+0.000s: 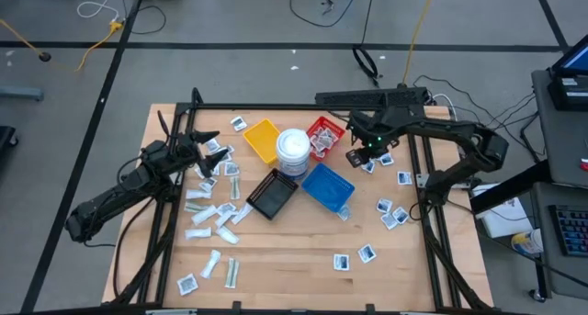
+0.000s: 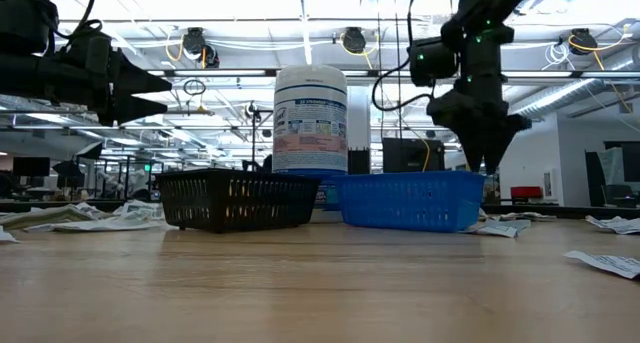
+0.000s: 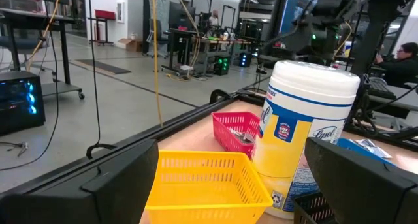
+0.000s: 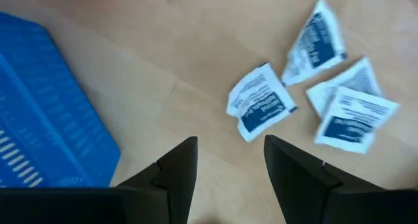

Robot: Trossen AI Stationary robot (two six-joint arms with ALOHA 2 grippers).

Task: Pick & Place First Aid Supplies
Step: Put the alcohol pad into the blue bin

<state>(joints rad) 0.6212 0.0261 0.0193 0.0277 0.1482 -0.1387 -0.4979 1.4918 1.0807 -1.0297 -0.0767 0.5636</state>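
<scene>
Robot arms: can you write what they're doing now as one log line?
right end effector: open, empty, above square packets beside blue tray | left end effector: open, waiting

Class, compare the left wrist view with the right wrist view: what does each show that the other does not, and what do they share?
Only the left wrist view shows the yellow tray, the red tray and the round white tub, with the room behind. Only the right wrist view shows from above the square white packets lying on the table, beyond the right gripper, whose fingers stand apart and hold nothing. Both show the wooden table.
</scene>
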